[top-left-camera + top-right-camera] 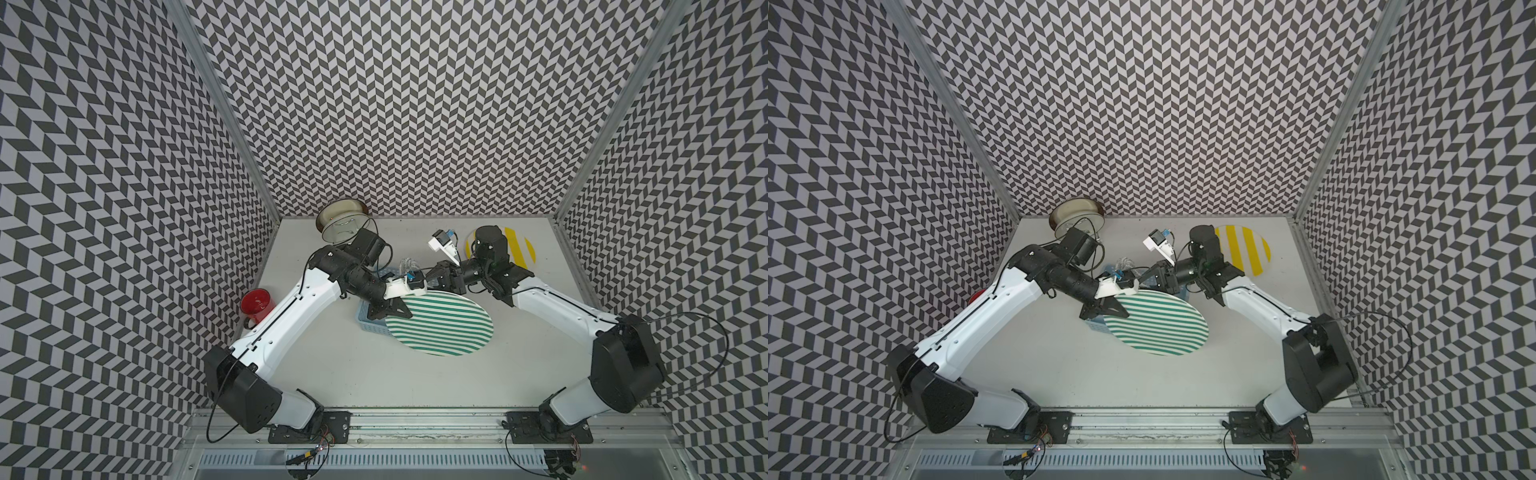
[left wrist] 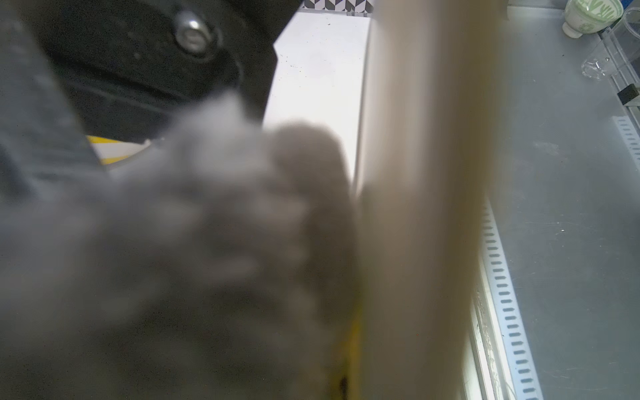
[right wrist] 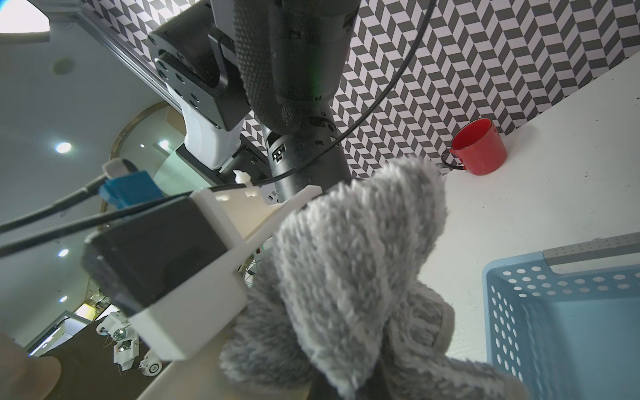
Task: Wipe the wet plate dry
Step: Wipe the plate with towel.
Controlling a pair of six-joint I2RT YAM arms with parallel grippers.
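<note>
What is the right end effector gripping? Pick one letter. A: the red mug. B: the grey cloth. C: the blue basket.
B: the right wrist view shows the grey cloth bunched in the shut right end effector, while the left end effector grips the green-striped plate.

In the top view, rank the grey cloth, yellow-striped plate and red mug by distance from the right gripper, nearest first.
1. Grey cloth, held in the right gripper.
2. Yellow-striped plate, back right.
3. Red mug, far left edge.
</note>
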